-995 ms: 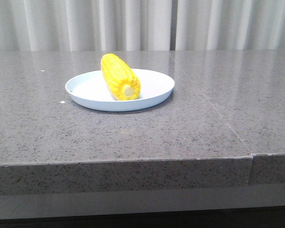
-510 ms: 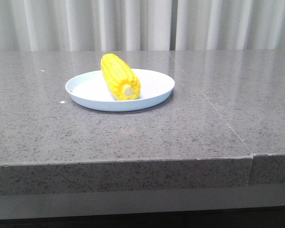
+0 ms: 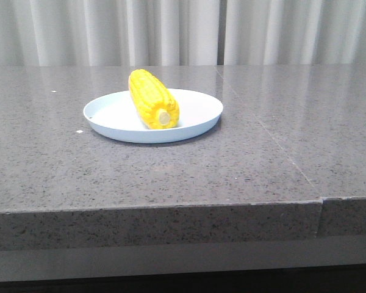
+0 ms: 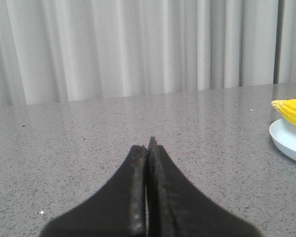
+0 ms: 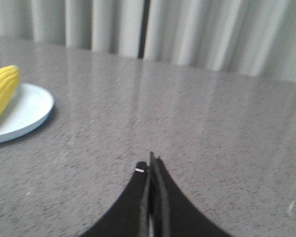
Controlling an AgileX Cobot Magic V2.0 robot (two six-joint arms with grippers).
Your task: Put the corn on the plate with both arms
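Note:
The yellow corn (image 3: 153,99) lies on the pale blue-white plate (image 3: 198,116) on the grey stone table, its pale stub end toward the front. Neither arm shows in the front view. In the left wrist view my left gripper (image 4: 148,145) is shut and empty, low over the table, with the corn's tip (image 4: 292,111) and the plate's rim (image 4: 286,143) far off at the picture's edge. In the right wrist view my right gripper (image 5: 150,165) is shut and empty, with the corn (image 5: 1,92) and plate (image 5: 27,113) well away from it.
The grey speckled table (image 3: 232,171) has a front edge and a seam (image 3: 320,201) at the front right. Pale curtains (image 3: 171,30) hang behind the table. A small white speck (image 3: 80,131) lies left of the plate.
The front picture has shifted very slightly to the left. The corn and plate keep their places.

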